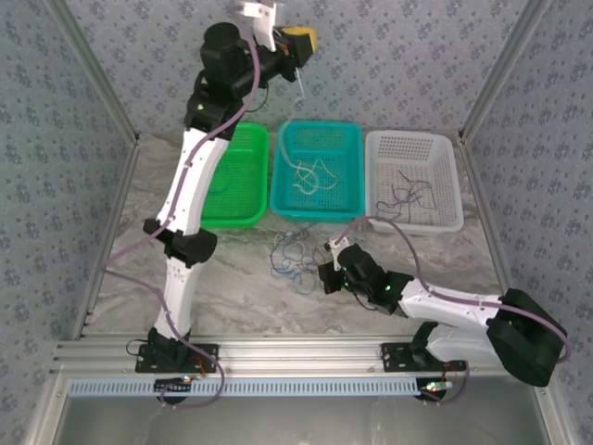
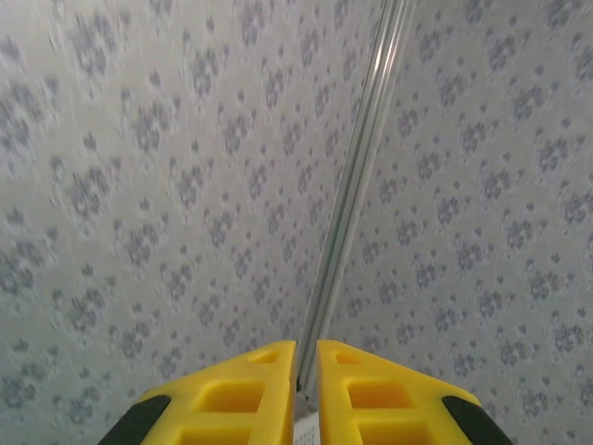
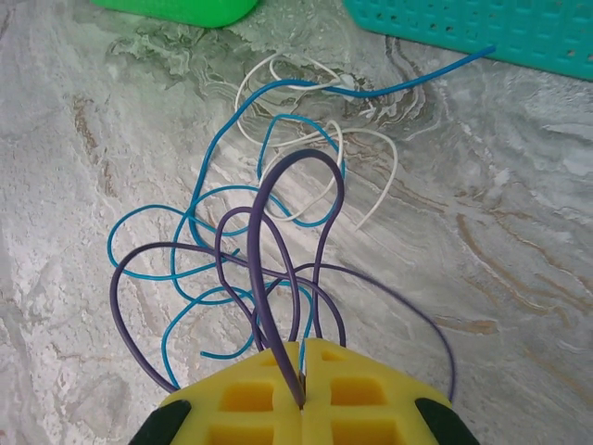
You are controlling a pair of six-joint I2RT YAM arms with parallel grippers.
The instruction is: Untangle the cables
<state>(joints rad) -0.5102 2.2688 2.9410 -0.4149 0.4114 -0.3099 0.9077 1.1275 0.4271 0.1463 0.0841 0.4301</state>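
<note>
A loose tangle of thin cables (image 1: 293, 254) lies on the marble table in front of the baskets. In the right wrist view it is blue cable (image 3: 146, 220), white cable (image 3: 382, 146) and purple cable (image 3: 274, 183) looped over one another. My right gripper (image 3: 303, 366) is low at the tangle's near right edge, shut on the purple cable, which rises in a tall loop from the jaws. My left gripper (image 1: 298, 42) is raised high over the teal basket (image 1: 320, 215), its jaws nearly together with a narrow slit. A thin pale strand (image 1: 299, 85) hangs under it toward that basket.
Three baskets stand in a row at the back: green (image 1: 227, 221), teal with white cables inside, and white (image 1: 417, 225) with dark cables inside. Patterned walls and metal posts (image 2: 357, 185) enclose the table. The teal basket's wall (image 3: 482, 28) is just beyond the tangle.
</note>
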